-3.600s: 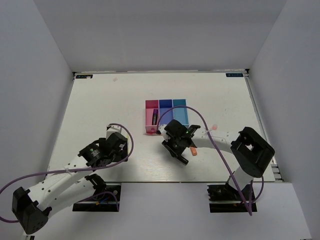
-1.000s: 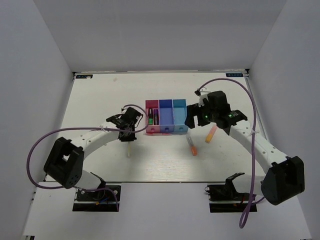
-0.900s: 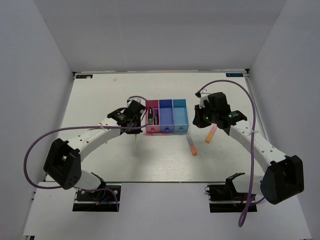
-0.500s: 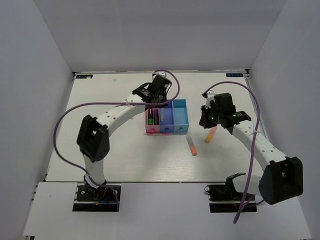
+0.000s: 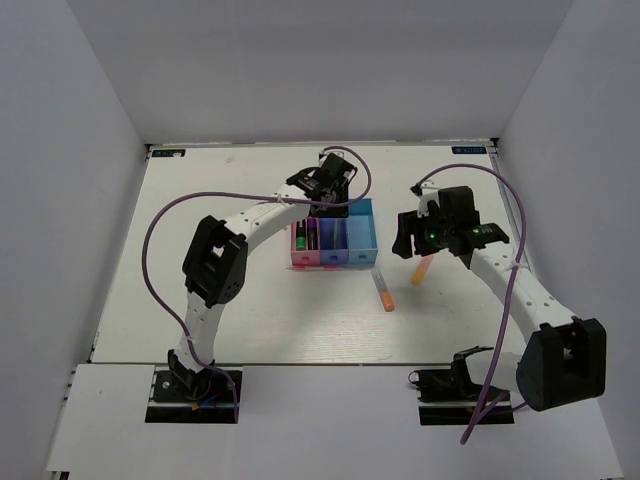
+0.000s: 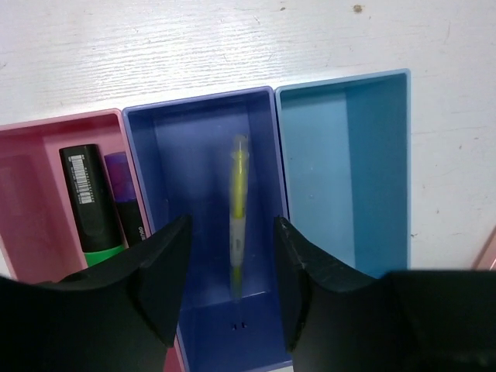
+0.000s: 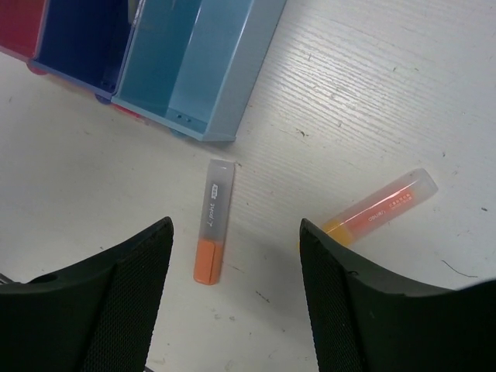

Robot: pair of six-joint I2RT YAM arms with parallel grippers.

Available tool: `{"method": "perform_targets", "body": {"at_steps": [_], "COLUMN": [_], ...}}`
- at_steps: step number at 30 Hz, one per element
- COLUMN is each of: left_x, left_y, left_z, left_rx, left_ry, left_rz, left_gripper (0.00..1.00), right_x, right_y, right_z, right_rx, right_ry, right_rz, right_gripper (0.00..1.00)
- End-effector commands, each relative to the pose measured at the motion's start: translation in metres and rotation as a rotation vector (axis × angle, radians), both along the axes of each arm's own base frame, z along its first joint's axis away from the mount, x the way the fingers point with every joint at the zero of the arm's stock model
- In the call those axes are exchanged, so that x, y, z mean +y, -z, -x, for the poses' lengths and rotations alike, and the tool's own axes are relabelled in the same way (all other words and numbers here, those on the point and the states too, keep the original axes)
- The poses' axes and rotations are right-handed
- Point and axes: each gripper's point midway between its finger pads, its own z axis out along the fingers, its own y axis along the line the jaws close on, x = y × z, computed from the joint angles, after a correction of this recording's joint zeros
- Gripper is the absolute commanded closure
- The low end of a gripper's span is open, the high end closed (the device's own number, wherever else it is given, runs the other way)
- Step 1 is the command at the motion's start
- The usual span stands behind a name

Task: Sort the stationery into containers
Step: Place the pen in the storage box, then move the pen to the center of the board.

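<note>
The left arm (image 5: 255, 214) reaches far forward in a long arch with its elbow raised. Its wrist is bent so that the left end effector (image 6: 231, 252) points down, with black fingers (image 6: 159, 279) parted and gripping nothing. The right arm (image 5: 512, 288) reaches forward less far. The right end effector (image 7: 236, 236) tilts downward, fingers spread wide and empty.

Plenty of colour here: the pink bin (image 6: 27, 194), the blue-purple bin (image 6: 178, 155) and the light blue bin (image 6: 341, 170). The highlighter (image 6: 97, 221) shows green, with a black cap and a white barcode label. The purple marker (image 6: 124, 194) is deep violet. The stick (image 6: 239, 205) is bright yellow, whitish at one end. The grey-orange marker (image 7: 214, 221) is cloudy grey on one half and solid orange on the other. The orange-yellow marker (image 7: 380, 208) goes orange to yellow. The table (image 7: 387, 77) is white and finely grained.
</note>
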Motion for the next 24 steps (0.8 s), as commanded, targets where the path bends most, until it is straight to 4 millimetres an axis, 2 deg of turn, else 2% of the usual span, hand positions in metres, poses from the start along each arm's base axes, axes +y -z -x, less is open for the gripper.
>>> {"method": "perform_targets", "body": {"at_steps": [1, 5, 6, 8, 9, 10, 11, 12, 13, 14, 15, 16, 18, 19, 20, 22, 23, 24], "left_x": [-0.007, -0.009, -0.009, -0.007, -0.006, -0.005, 0.002, 0.009, 0.017, 0.028, 0.049, 0.055, 0.088, 0.099, 0.12, 0.136, 0.157, 0.166], "left_y": [-0.026, -0.035, -0.047, -0.057, -0.059, -0.068, -0.075, -0.092, -0.093, -0.077, -0.073, -0.088, -0.048, -0.071, -0.037, -0.044, -0.026, -0.019], "left_z": [-0.002, 0.001, 0.002, 0.008, 0.018, 0.019, 0.03, 0.037, 0.055, 0.068, 0.08, 0.091, 0.114, 0.12, 0.129, 0.136, 0.135, 0.138], "left_rx": [-0.045, -0.053, -0.074, -0.091, -0.092, -0.116, -0.122, -0.176, -0.179, -0.159, -0.183, -0.203, -0.158, -0.19, -0.145, -0.144, -0.109, -0.103], "left_ry": [0.007, 0.021, 0.032, 0.034, 0.049, 0.042, 0.037, 0.001, -0.012, -0.032, -0.103, -0.155, -0.213, -0.274, -0.305, -0.367, -0.423, -0.444], "left_rz": [0.051, 0.053, 0.059, 0.053, 0.036, 0.033, 0.025, 0.013, 0.008, -0.03, -0.065, -0.001, -0.048, 0.057, 0.029, 0.119, 0.106, 0.12], "left_gripper": [0.43, 0.41, 0.44, 0.51, 0.65, 0.77, 0.86, 0.94, 0.99, 1.0, 1.0, 1.0, 1.0, 1.0, 1.0, 0.98, 0.98, 0.98], "right_x": [-0.001, -0.004, -0.004, -0.005, -0.005, -0.007, -0.007, -0.007, -0.007, -0.007, -0.007, -0.008, -0.007, -0.005, -0.005, -0.003, -0.003, -0.003], "right_y": [0.002, 0.005, 0.006, 0.009, 0.008, 0.008, 0.008, 0.007, 0.006, 0.005, 0.006, 0.006, 0.007, 0.006, 0.007, 0.005, 0.006, 0.007], "right_z": [0.001, 0.0, -0.001, 0.0, 0.0, 0.001, 0.001, 0.0, 0.0, 0.0, 0.001, 0.0, 0.001, 0.002, 0.003, 0.003, 0.003, 0.004], "right_rx": [0.022, 0.031, 0.033, 0.043, 0.046, 0.05, 0.049, 0.048, 0.044, 0.042, 0.044, 0.044, 0.052, 0.051, 0.057, 0.059, 0.059, 0.065], "right_ry": [-0.013, -0.029, -0.032, -0.033, -0.035, -0.027, -0.031, -0.03, -0.033, -0.03, -0.031, -0.032, -0.036, -0.047, -0.05, -0.054, -0.056, -0.053], "right_rz": [-0.01, -0.003, -0.004, -0.003, -0.01, -0.012, -0.015, -0.023, -0.026, -0.029, -0.033, -0.036, -0.045, -0.055, -0.058, -0.07, -0.072, -0.075], "right_gripper": [0.31, 0.32, 0.32, 0.36, 0.38, 0.4, 0.43, 0.45, 0.47, 0.48, 0.52, 0.52, 0.53, 0.53, 0.53, 0.54, 0.54, 0.54]}}
